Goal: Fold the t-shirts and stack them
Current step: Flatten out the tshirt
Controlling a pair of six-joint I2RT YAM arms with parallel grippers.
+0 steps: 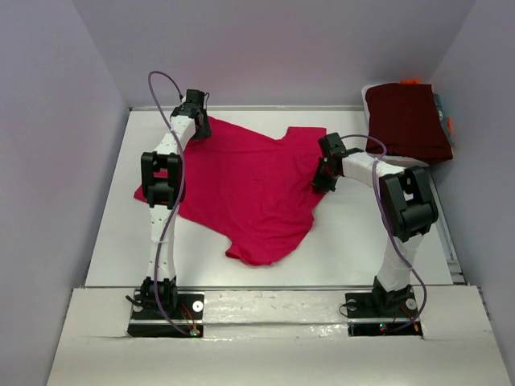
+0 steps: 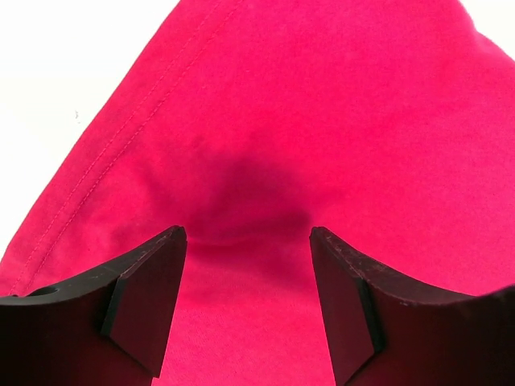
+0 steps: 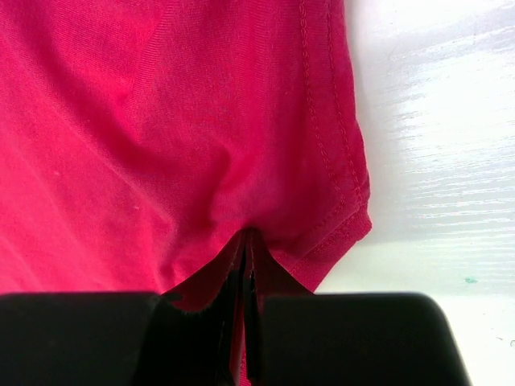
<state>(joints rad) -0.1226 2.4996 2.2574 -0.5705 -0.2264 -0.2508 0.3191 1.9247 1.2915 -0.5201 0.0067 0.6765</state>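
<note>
A crimson-pink t-shirt [image 1: 249,189] lies spread and rumpled across the white table [image 1: 113,233]. My left gripper [image 1: 199,129] is at the shirt's far left corner. In the left wrist view it [image 2: 248,237] stands open, its fingers [image 2: 145,289] astride a low bulge of the pink cloth [image 2: 306,104]. My right gripper [image 1: 323,180] is at the shirt's right edge. There it [image 3: 245,241] is shut on a pinched fold of the shirt [image 3: 161,121], beside a stitched hem corner [image 3: 346,217]. A folded dark maroon t-shirt [image 1: 406,121] rests at the far right.
Lavender walls [image 1: 56,121] close in the table on the left, back and right. Orange and teal items [image 1: 441,108] peek out beside the maroon t-shirt. A raised white ledge [image 1: 265,301] runs along the near edge by the arm bases.
</note>
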